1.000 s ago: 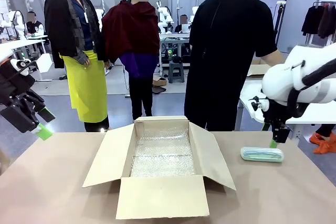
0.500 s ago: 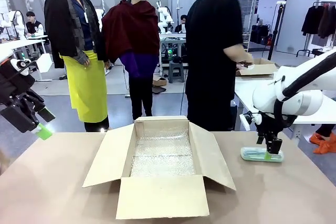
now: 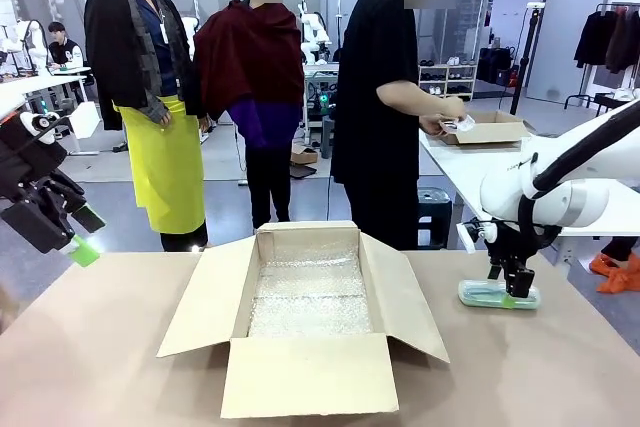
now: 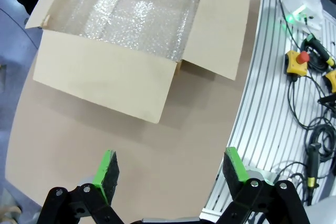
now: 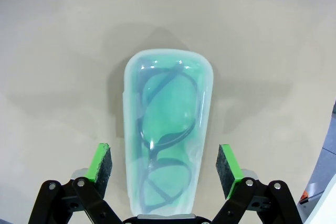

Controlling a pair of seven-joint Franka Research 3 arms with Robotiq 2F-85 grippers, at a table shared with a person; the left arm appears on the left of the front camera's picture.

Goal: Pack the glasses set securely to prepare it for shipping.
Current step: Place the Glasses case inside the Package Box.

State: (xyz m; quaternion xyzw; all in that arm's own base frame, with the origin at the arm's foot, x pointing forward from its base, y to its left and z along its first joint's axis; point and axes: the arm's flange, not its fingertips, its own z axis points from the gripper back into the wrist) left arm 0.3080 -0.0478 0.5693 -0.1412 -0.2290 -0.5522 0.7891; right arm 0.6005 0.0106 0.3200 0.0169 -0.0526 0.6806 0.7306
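Since it dropped | right hand (image 3: 511,293) straddles mint-green case (image 5: 168,129) | spread wide

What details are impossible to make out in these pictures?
- Right wrist view: the near end of the mint-green case is cut off at the bottom edge.
- Front view: the item in the person's hand is too small to identify.
- Front and left wrist views: the bubble wrap hides the floor of the box.

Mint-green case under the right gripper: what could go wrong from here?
1. The right gripper straddles the mint-green case with open jaws, seemingly off its middle; the smooth rounded shell might slip or tilt when pinched.
2. The cardboard box splays a flap toward the case; a low carry might snag it.
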